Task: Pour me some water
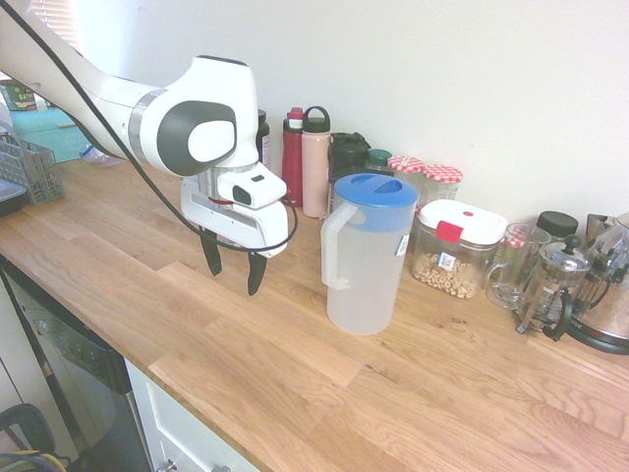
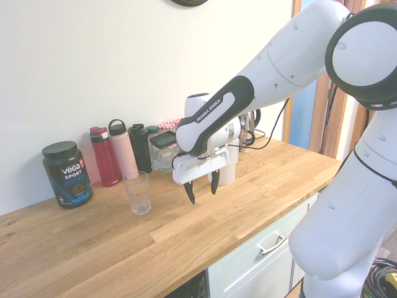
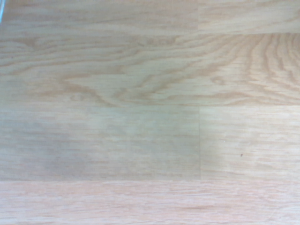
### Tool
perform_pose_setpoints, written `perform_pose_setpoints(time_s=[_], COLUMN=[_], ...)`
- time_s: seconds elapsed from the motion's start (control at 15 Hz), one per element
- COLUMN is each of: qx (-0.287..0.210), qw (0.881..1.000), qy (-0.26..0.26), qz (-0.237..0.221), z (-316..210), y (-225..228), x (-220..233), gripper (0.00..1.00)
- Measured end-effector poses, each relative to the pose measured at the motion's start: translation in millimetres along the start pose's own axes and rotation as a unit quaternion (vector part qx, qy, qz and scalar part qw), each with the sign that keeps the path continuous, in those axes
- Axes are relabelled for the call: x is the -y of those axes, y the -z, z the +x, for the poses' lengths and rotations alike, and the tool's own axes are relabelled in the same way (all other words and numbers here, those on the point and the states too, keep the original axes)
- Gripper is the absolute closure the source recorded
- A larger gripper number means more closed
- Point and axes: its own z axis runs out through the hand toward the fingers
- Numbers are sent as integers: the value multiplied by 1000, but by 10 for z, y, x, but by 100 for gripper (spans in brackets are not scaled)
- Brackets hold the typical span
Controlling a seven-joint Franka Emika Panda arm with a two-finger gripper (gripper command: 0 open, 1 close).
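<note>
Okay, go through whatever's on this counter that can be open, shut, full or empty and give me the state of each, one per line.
Gripper: open, empty, pointing down above bare wood.
Pitcher: upright, blue lid on, not held; water level not discernible.
Drinking glass: upright, looks empty.
Red bottle: upright, capped.
Pink bottle: upright, capped.
Clear container: lid shut, partly filled.

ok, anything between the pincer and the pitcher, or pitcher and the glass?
Nothing visible. The open pincer hangs over bare counter beside the pitcher, whose handle faces it. Only the pincer itself hangs between the pitcher and the glass; the bottles stand behind, by the wall.
</note>
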Motion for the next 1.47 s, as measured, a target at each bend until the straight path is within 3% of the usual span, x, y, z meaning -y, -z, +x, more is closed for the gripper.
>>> perform_pose_setpoints(time_s=[0.33, 0.67, 0.93, 1.47], qx=[-18, -47, -71, -86], qw=[1000, 998, 996, 992], qy=[3, -8, -38, -86], qz=[14, 30, 43, 41], z=[1, 25, 374, 847], y=[256, 1294, 1863, 1994], x=[-12, -136, -433, -1068], gripper=[0, 0, 0, 0])
